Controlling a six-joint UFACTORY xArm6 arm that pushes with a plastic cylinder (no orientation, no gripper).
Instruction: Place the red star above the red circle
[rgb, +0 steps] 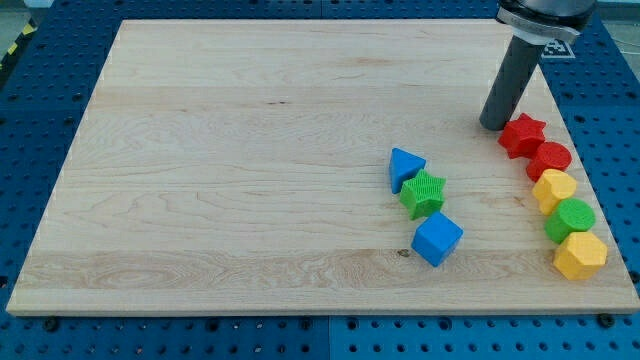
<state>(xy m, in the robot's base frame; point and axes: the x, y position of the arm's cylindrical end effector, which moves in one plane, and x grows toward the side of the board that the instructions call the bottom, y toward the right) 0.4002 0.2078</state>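
My tip (492, 124) touches red star (522, 135), above red circle (549, 159).

The arm enters from the view's top right corner, where only its dark lower housing shows at the frame edge. From it a straight dark rod (511, 82) slants down and toward the view's left. My tip (493, 126) rests at table height in the upper right of the view.
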